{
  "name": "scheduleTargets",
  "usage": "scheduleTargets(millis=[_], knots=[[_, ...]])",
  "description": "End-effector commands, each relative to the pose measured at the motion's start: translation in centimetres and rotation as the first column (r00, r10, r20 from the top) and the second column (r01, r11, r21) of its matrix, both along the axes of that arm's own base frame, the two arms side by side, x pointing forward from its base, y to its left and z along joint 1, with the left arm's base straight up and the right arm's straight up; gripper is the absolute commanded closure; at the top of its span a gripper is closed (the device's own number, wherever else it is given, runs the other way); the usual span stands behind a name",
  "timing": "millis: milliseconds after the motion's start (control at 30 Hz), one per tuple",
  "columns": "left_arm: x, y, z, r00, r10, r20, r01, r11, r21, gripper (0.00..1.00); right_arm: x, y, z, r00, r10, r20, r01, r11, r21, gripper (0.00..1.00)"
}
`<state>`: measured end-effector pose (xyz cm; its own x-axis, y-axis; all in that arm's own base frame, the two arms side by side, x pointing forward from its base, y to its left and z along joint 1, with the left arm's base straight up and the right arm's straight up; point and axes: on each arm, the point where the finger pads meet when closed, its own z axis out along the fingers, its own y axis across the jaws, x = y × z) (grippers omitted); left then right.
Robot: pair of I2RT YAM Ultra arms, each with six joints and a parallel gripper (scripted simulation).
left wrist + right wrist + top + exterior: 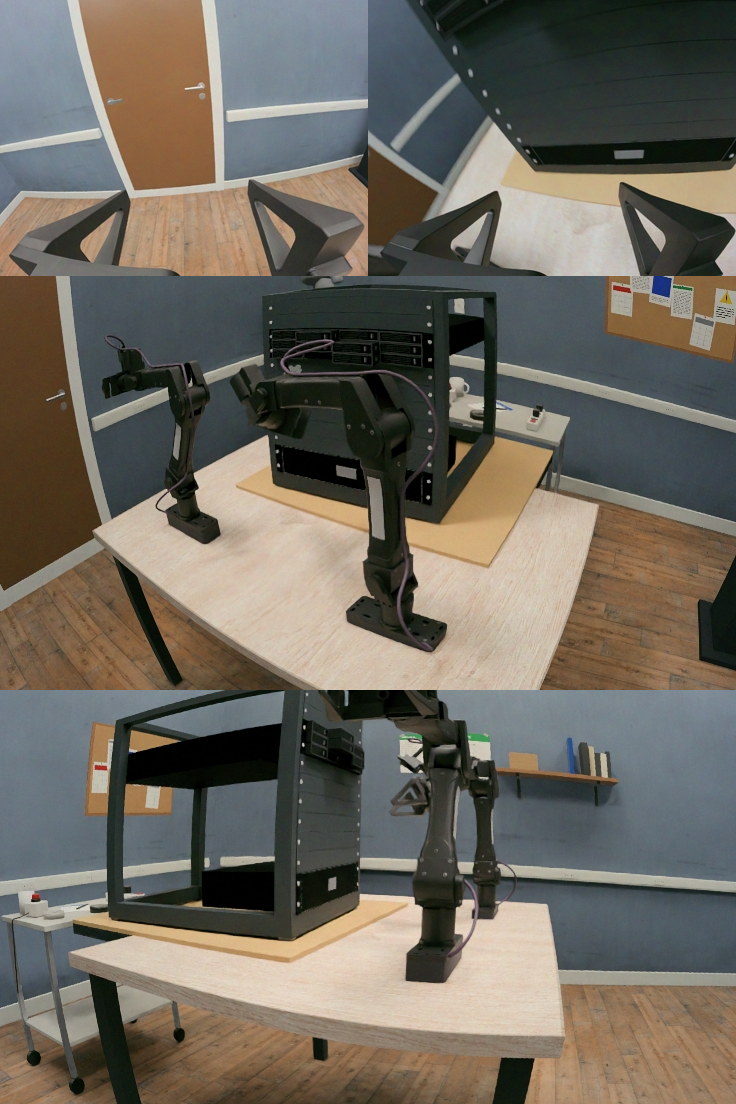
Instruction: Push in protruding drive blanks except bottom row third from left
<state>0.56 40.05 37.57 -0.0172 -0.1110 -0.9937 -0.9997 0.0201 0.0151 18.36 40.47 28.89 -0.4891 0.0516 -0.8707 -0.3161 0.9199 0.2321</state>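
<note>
The dark rack (349,312) (288,792) (605,103) stands upright on its tan board. In the top view, the bottom-row third blank (351,358) and the middle-row third blank (351,347) stick out. The other blanks are too dark or partly covered by the cable to judge fully. A corner of the blanks shows at the top left of the right wrist view. My right gripper (297,427) (557,194) is open and empty, in front of the rack and below the blanks. My left gripper (104,387) (187,193) is open and empty, well left of the rack and turned towards the door.
The tan board (478,543) (257,947) lies under the rack on the pale table (288,605) (463,1009). The right arm and its purple cable (436,425) cross in front of the rack in the top view. A small side table (553,425) stands behind the rack.
</note>
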Motion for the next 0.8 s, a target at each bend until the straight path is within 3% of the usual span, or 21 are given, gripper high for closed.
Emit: scheduleTargets(millis=[0, 100, 200, 300, 567, 667, 767], knots=[[-0.4, -0.3, 4.0, 1.0, 0.011, 0.017, -0.013, 0.994, 0.111, 0.0, 0.5, 0.2, 6.6, 0.992, -0.117, 0.048, 0.097, 0.95, 0.298, 0.0], [-0.4, -0.3, 4.0, 1.0, 0.011, 0.017, -0.013, 0.994, 0.111, 0.0, 0.6, 0.1, 7.5, 0.986, -0.166, 0.036, 0.14, 0.913, 0.384, 0.0], [-0.4, -0.3, 4.0, 1.0, 0.011, 0.017, -0.013, 0.994, 0.111, 0.0, 0.7, 0.6, 7.0, 0.983, -0.181, 0.032, 0.154, 0.906, 0.394, 0.0], [-0.4, -0.3, 4.0, 1.0, 0.011, 0.017, -0.013, 0.994, 0.111, 0.0, 0.7, -0.7, 9.7, 0.974, -0.227, 0.007, 0.19, 0.835, 0.517, 0.0], [-0.4, -0.3, 4.0, 1.0, 0.011, 0.017, -0.013, 0.994, 0.111, 0.0, 0.7, -2.2, 12.7, 0.945, -0.32, -0.073, 0.273, 0.641, 0.717, 0.0], [-0.4, -0.3, 4.0, 1.0, 0.011, 0.017, -0.013, 0.994, 0.111, 0.0, 0.6, -2.6, 13.4, 0.933, -0.345, -0.106, 0.297, 0.565, 0.77, 0.0], [-0.4, -0.3, 4.0, 1.0, 0.011, 0.017, -0.013, 0.994, 0.111, 0.0, 0.7, -2.3, 13.1, 0.928, -0.355, -0.113, 0.305, 0.551, 0.777, 0.0]])
